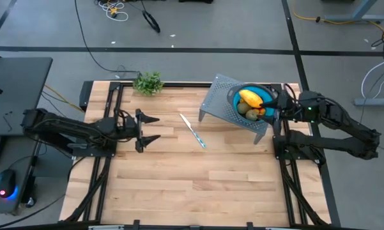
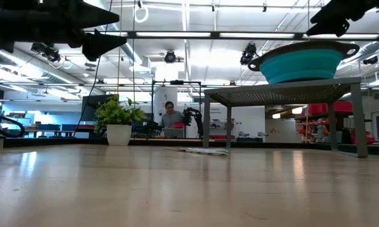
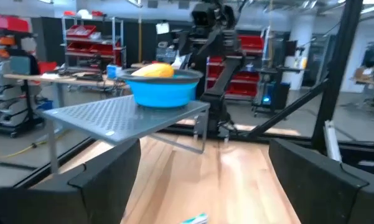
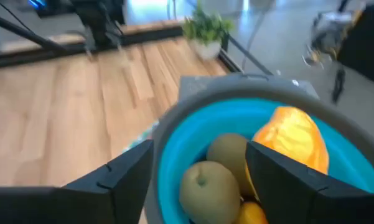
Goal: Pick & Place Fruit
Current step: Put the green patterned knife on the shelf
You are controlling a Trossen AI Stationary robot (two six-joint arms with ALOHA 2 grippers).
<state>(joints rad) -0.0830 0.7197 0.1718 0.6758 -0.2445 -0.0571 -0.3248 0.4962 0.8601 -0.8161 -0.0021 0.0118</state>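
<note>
Right wrist view: the right gripper [image 4: 196,171] is held part-open, empty, over the bowl [image 4: 174,134], where the fruit [image 4: 294,142] lies. One piece should be straddled squarely before closing. The left gripper [image 1: 154,129] is parked wide open, mid-table.

You have a wooden table [image 1: 179,185] with a leafy green sprig in a white pot [image 1: 148,83] at its far edge. A grey perforated metal stand [image 1: 217,102] sits toward the far right and carries a blue bowl [image 1: 235,101] with a grey rim. A slim white-bladed knife with a blue handle [image 1: 193,130] lies flat between sprig and stand. Beyond the table, a person [image 2: 171,117] sits at a desk.
</note>
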